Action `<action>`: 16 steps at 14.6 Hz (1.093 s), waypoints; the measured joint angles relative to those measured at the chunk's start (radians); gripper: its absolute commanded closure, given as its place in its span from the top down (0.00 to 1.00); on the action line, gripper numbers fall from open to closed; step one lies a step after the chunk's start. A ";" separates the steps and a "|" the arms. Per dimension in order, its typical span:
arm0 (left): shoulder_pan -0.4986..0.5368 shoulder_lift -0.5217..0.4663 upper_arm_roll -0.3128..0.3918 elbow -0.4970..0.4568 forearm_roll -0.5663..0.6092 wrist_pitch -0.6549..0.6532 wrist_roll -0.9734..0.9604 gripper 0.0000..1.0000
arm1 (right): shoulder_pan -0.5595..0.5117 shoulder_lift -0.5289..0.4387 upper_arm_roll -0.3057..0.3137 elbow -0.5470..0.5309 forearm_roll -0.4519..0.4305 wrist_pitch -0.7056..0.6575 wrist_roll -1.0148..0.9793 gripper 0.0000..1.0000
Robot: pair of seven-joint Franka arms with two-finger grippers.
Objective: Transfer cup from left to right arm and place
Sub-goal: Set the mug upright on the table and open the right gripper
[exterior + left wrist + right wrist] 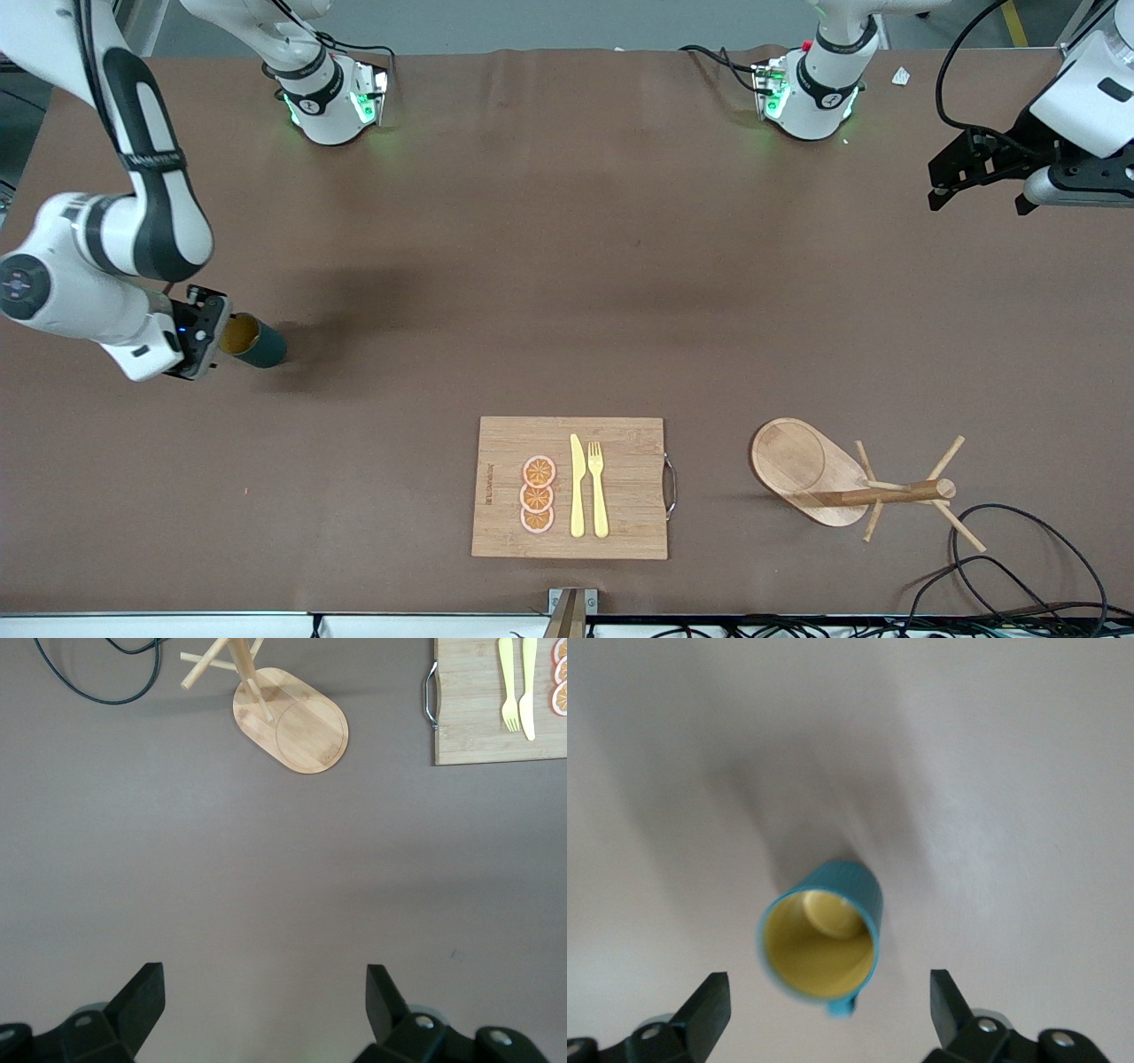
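Two arms share one big brown desk (567, 266), and most of it is bare and flat, so a cup can stand on it well. At the edge nearest the front camera lies a wooden board (620, 523) with a knife, a fork and three orange slices on it. Beside the board, toward the left arm's end, is a wooden mug stand (797, 465) standing by some black cables. The left end effector (979, 190) waits up in the air over the left arm's end of the desk, wide open with nothing in it. The right end effector (208, 332) is well above the desk at the right arm's end, and its fingers are spread wide, clear of the cup (255, 341). I cannot tell for sure if the cup stands on the desk or is tipped. It looks small, light and hard, with a smooth side that may slip, and it may break if dropped. A good hold would be across its round body, away from the little handle (842, 1007).
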 measured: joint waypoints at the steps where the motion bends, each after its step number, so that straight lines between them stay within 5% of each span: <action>1: 0.000 0.000 0.000 0.000 0.000 0.000 0.000 1.00 | 0.000 -0.030 0.000 0.038 0.000 -0.073 0.067 1.00; 5: 0.000 0.000 0.000 0.000 0.000 0.000 0.000 1.00 | 0.000 -0.094 -0.003 0.177 0.000 -0.269 0.279 1.00; 16: 0.000 0.000 0.001 0.000 0.000 0.000 0.000 1.00 | -0.001 -0.096 -0.010 0.402 -0.002 -0.481 0.856 1.00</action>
